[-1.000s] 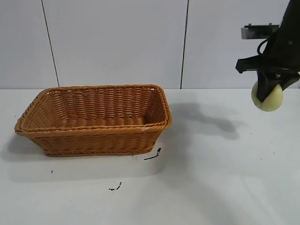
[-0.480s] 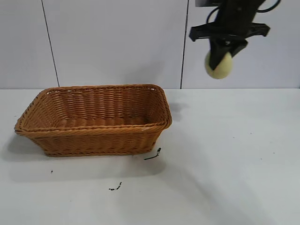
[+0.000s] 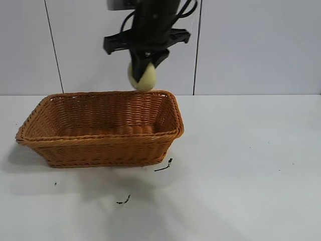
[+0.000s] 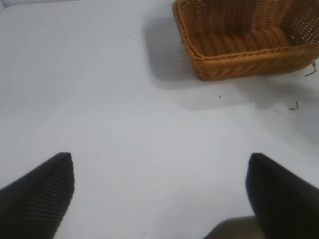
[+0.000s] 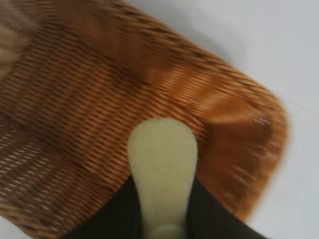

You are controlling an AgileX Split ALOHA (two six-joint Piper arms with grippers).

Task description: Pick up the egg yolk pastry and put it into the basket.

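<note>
The right gripper [image 3: 144,63] grasps the egg yolk pastry [image 3: 142,76] (airborne) above the basket's [image 3: 100,139] 12 o'clock rim; the left gripper [image 4: 159,191] is released over the tabletop [image 4: 99,99].

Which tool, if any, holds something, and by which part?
The right tool grips the egg yolk pastry by its sides; the left tool holds nothing.

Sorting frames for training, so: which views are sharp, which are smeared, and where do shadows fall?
Exterior view: basket sharp, right gripper motion-blurred; soft shadow on the table in front of the basket. Right wrist view: basket weave motion-smeared, egg yolk pastry fairly clear. Left wrist view: the left gripper is blurred; a shadow lies beside the basket.
</note>
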